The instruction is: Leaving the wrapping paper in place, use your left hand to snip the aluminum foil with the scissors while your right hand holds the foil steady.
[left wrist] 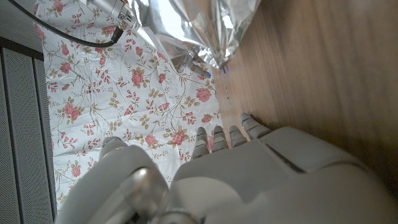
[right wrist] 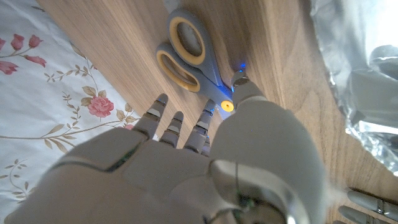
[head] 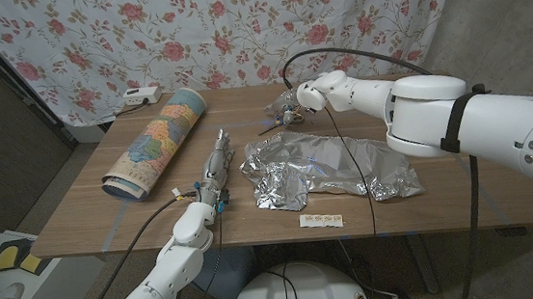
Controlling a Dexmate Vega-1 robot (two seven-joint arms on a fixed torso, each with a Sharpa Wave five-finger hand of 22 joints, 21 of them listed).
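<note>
Crumpled aluminum foil [head: 331, 168] lies spread on the table's right half, and it also shows in the left wrist view [left wrist: 199, 25]. Scissors [right wrist: 186, 53] with grey handles and yellow rings lie on the wood behind the foil's far left corner. My right hand [head: 292, 113] hovers right at them, fingers [right wrist: 165, 121] spread, thumb tip near the pivot, holding nothing. The map-printed wrapping paper roll [head: 155, 142] lies at the left. Between the roll and the foil my left hand [head: 217, 165] stretches out above the table, fingers [left wrist: 227, 134] straight and empty.
A white power strip [head: 139, 96] sits at the far left edge by the floral curtain [head: 236, 26]. A small white label strip [head: 321, 220] lies near the front edge below the foil. Bare wood [head: 464, 190] shows right of the foil.
</note>
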